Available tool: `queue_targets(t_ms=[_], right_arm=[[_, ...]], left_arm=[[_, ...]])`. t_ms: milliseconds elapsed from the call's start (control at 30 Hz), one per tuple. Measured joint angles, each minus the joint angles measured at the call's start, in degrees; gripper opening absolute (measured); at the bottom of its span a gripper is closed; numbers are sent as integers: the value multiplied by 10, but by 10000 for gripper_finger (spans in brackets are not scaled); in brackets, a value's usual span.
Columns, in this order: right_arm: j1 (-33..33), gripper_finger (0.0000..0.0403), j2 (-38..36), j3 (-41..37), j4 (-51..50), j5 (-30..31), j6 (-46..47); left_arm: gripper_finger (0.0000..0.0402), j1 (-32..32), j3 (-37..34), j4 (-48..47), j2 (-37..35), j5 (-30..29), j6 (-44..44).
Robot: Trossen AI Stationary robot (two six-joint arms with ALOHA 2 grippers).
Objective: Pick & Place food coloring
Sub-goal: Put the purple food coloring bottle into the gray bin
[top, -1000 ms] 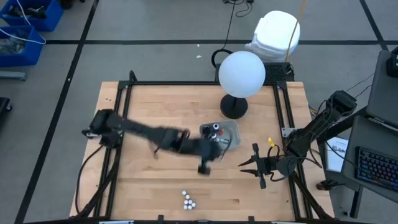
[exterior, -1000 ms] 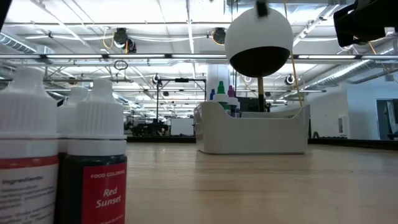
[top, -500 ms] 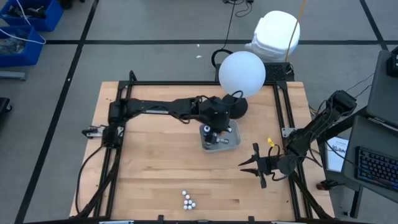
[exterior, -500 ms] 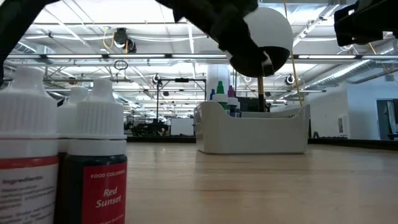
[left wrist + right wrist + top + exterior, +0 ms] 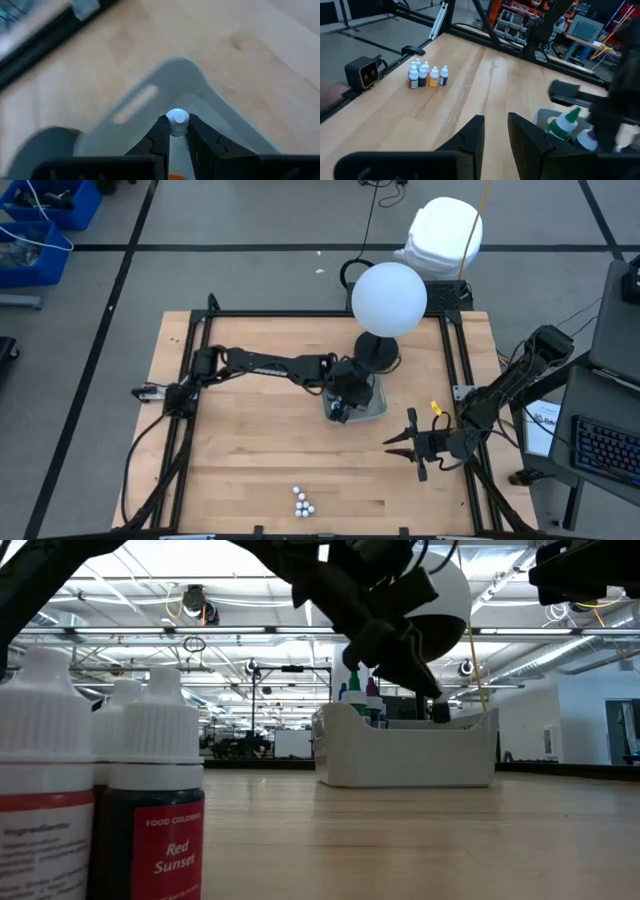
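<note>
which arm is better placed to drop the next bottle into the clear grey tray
Left. The left gripper holds a white-capped food coloring bottle directly over the clear grey tray; the right gripper waits open beside it, empty.

red-labelled bottle (image 5: 155, 810) reads "food coloring red sunset".

Bright, even light from rows of overhead ceiling strip lamps (image 5: 250, 585); shadows faint. The pale wooden worktop (image 5: 260, 60) smears with motion blur in the left wrist view; nearby white-capped dark bottles (image 5: 150, 800) loom soft in the low view.
</note>
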Motion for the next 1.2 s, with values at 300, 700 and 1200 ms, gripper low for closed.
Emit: queue_targets(t_ms=[300, 700, 1200], right_arm=[[-1, 77, 0, 0, 4, 0, -20], [-1, 77, 0, 0, 5, 0, -23], [-1, 77, 0, 0, 5, 0, -19]], left_arm=[[48, 24, 0, 18, 3, 39, -15], [62, 29, 0, 30, 28, 46, -24], [102, 29, 0, 61, 37, 21, -54]])
